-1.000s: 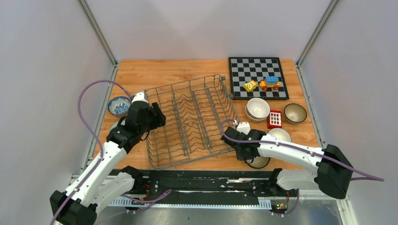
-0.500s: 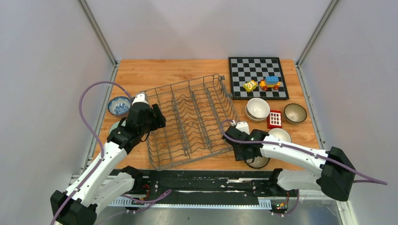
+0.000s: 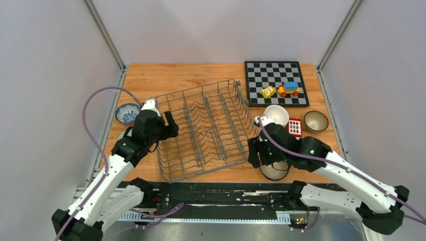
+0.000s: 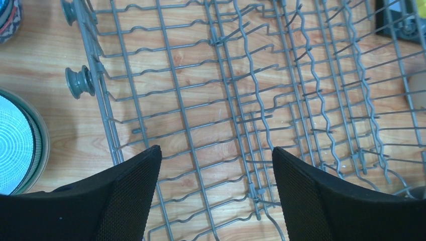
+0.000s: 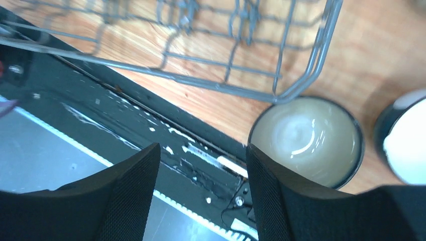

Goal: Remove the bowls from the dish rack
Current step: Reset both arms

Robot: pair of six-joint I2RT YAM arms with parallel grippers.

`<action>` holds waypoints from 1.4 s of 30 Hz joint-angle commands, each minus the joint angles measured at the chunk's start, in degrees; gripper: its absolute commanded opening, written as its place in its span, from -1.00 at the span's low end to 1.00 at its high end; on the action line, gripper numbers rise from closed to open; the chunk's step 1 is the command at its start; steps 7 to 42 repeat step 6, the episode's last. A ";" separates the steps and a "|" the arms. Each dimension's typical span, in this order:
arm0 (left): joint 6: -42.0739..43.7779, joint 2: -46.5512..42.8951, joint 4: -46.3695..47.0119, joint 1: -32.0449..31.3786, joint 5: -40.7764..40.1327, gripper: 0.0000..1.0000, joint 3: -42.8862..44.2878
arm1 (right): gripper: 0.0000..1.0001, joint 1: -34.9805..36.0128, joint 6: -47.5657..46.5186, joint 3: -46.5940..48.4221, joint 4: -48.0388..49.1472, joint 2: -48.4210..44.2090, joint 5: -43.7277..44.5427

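The grey wire dish rack point(image 3: 203, 128) lies mid-table and I see no bowl in it. Bowls stand around it: a blue-and-white one point(image 3: 127, 113) at the left, a cream one point(image 3: 276, 115) and a beige-brown one point(image 3: 316, 120) at the right, and a pale, dark-rimmed one point(image 3: 275, 171) at the near edge. My left gripper point(image 3: 170, 125) hangs open over the rack's left side point(image 4: 226, 100); only wire and wood show between its fingers point(image 4: 125, 201). My right gripper point(image 3: 255, 154) is open and empty beside the pale bowl point(image 5: 306, 140), off the rack's near right corner point(image 5: 281, 75).
A chessboard point(image 3: 275, 75) with toy blocks point(image 3: 281, 89) sits at the back right, and a red block point(image 3: 294, 126) lies between the bowls. A bowl with a blue-ringed inside point(image 4: 15, 145) sits left of the rack. A white-lined bowl point(image 5: 408, 145) stands right of the pale one.
My right gripper has opened, left the pale bowl on the table at the near edge, and lifted away from it. The left gripper has opened a little wider.
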 commanded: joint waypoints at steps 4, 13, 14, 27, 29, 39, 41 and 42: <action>-0.42 -4.84 2.01 -0.32 -2.16 0.82 0.62 | 0.36 -0.03 -9.38 2.02 7.63 -10.71 5.36; -0.26 -4.87 0.87 -0.31 -2.62 0.87 1.23 | 0.44 -0.07 -9.65 -0.14 14.35 -14.12 7.71; -0.26 -4.87 0.87 -0.31 -2.62 0.87 1.23 | 0.44 -0.07 -9.65 -0.14 14.35 -14.12 7.71; -0.26 -4.87 0.87 -0.31 -2.62 0.87 1.23 | 0.44 -0.07 -9.65 -0.14 14.35 -14.12 7.71; -0.26 -4.87 0.87 -0.31 -2.62 0.87 1.23 | 0.44 -0.07 -9.65 -0.14 14.35 -14.12 7.71; -0.26 -4.87 0.87 -0.31 -2.62 0.87 1.23 | 0.44 -0.07 -9.65 -0.14 14.35 -14.12 7.71; -0.26 -4.87 0.87 -0.31 -2.62 0.87 1.23 | 0.44 -0.07 -9.65 -0.14 14.35 -14.12 7.71; -0.26 -4.87 0.87 -0.31 -2.62 0.87 1.23 | 0.44 -0.07 -9.65 -0.14 14.35 -14.12 7.71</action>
